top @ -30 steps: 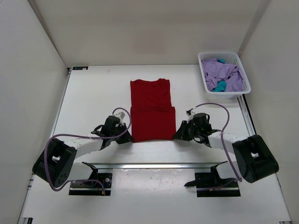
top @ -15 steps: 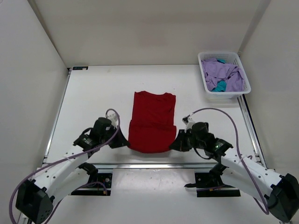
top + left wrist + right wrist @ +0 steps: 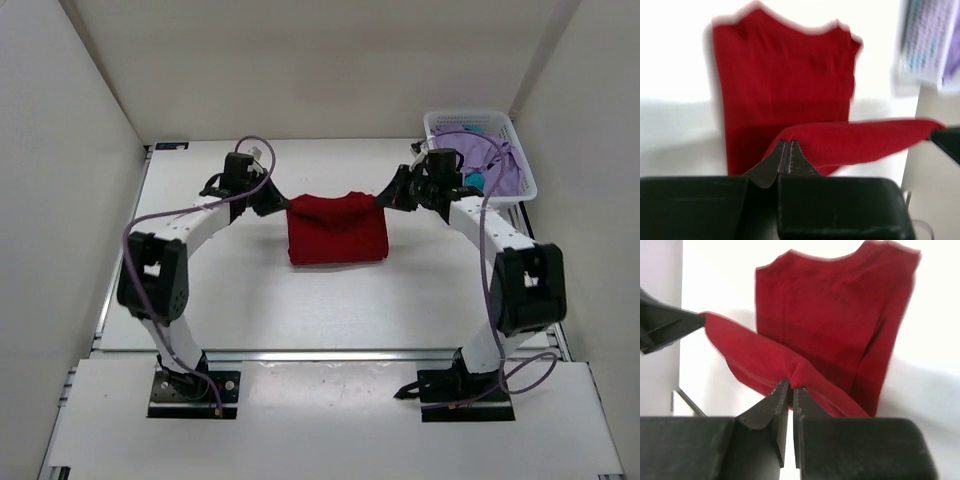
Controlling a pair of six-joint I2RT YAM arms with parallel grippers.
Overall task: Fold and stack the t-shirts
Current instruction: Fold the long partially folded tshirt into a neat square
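- Stretched far out from its base on the left: the left gripper [image 3: 272, 201], closed tight on 1 corner of the deep red t-shirt [image 3: 337, 235].
- Seen from the left wrist: a pinched fold of red cloth right at the tips of that gripper, with nothing but cloth between the 2 fingers.
- Running rightward from that pinch across to the other gripper: 1 edge of the shirt, pulled into a straight raised band off the white table [image 3: 230, 290].
- Spread flat on the table beneath the raised band, between the 2 grippers and a little toward the arm bases: the rest of the shirt, roughly rectangular from above.
- Facing the left gripper from the opposite end of the band: the right gripper [image 3: 388, 198], likewise clamped narrow on a red corner.
- Seen from the right wrist: cloth bunched at the tips, fingers nearly touching, the flat part of the shirt lying below and beyond them.
- Just to the right of the right gripper, behind its wrist: a white mesh basket [image 3: 480, 114] at the table's far right corner.
- Heaped inside the basket: a lavender t-shirt [image 3: 505, 165], crumpled, with a bit of a teal t-shirt [image 3: 474, 181] showing beside it, both well apart from the red one.
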